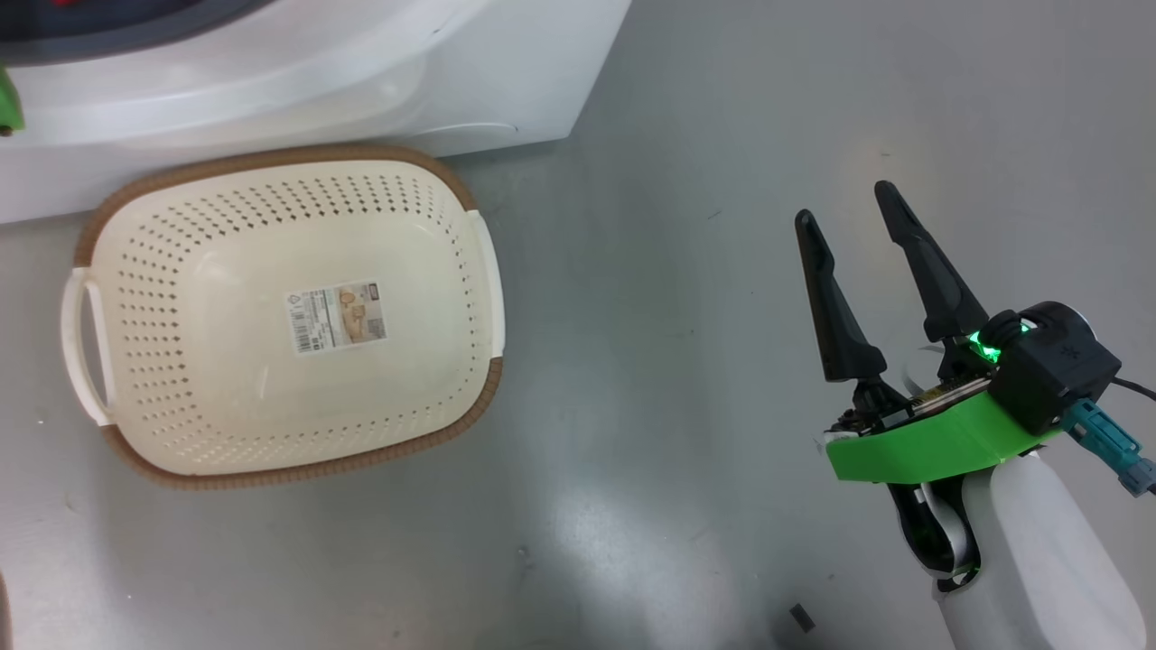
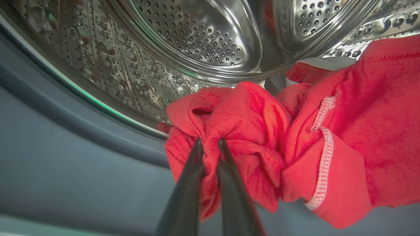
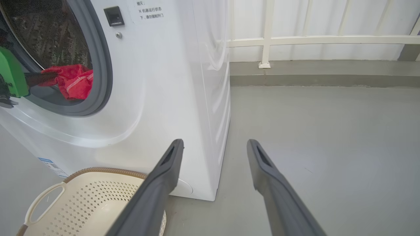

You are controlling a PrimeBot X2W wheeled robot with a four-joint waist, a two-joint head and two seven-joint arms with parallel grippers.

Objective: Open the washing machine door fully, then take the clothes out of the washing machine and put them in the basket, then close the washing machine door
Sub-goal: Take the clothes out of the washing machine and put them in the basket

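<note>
Jaws of L gripper (image 2: pixel 210 141) nipped tight on red clothes (image 2: pixel 328 131), bunched at drum (image 2: pixel 197 39) mouth, by grey gasket (image 3: pixel 105 75). R gripper (image 1: pixel 844 202) jaws wide apart, holding nothing, over floor (image 1: pixel 632 361) right of basket (image 1: pixel 181 361). Basket on floor, just in front of washer (image 3: pixel 170 82).

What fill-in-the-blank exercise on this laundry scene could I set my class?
1. The left gripper is shut on the ____ clothes at the mouth of the washing machine.
2. The basket holds no clothes, just a paper ____ on its bottom.
3. The right gripper is ____ and holds nothing.

Missing words: red; sticker; open.
</note>
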